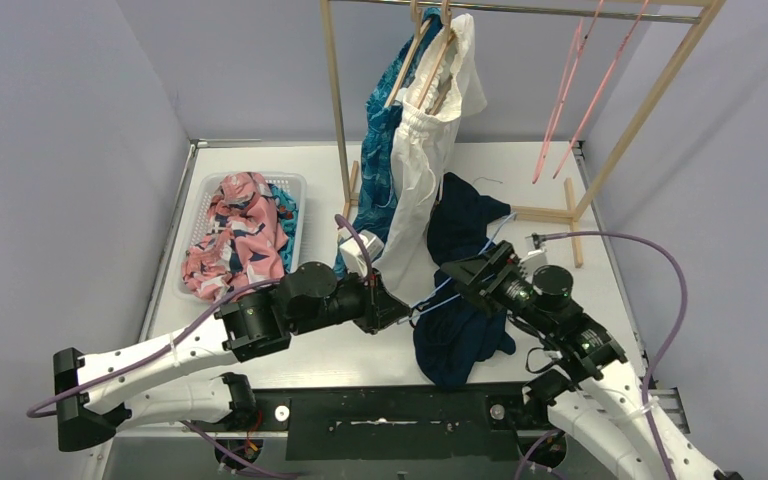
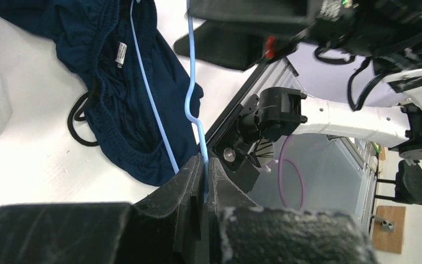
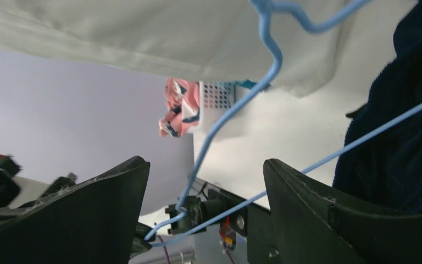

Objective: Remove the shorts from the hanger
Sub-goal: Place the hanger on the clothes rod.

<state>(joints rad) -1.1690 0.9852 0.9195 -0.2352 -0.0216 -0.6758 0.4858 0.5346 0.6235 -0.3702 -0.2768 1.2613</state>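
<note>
The navy shorts [image 1: 460,330] [image 2: 126,99] [image 3: 401,143] lie in a soft heap on the white table [image 1: 360,355], just in front of the wooden rack [image 1: 338,100]. A thin blue hanger [image 2: 190,55] [image 3: 277,58] is held up in the air above them. The left gripper [image 1: 400,308] [image 2: 204,184] sits in front of the rack, beside the heap, and its fingers are pressed together, pinching the blue hanger wire. The right gripper [image 1: 463,272] [image 3: 204,165] is in front of the rack too, over the navy shorts. Its fingers are spread wide, with the blue wire running between them, and they hold nothing. White shorts [image 1: 415,180] [image 3: 170,33] hang from the rack on a wooden hanger [image 1: 430,60], and their bottom edge comes down near the left gripper. Blue leaf shorts [image 1: 382,130] hang on the rack right behind the white ones. Two pink hangers [image 1: 565,90] hang bare from the rack's bar, farther to the right. A white basket [image 1: 195,225] stands to the left of the rack. Inside it are the pink flower shorts [image 1: 240,230] on top and a bit of teal shorts [image 1: 285,210] at the side nearest the rack.
</note>
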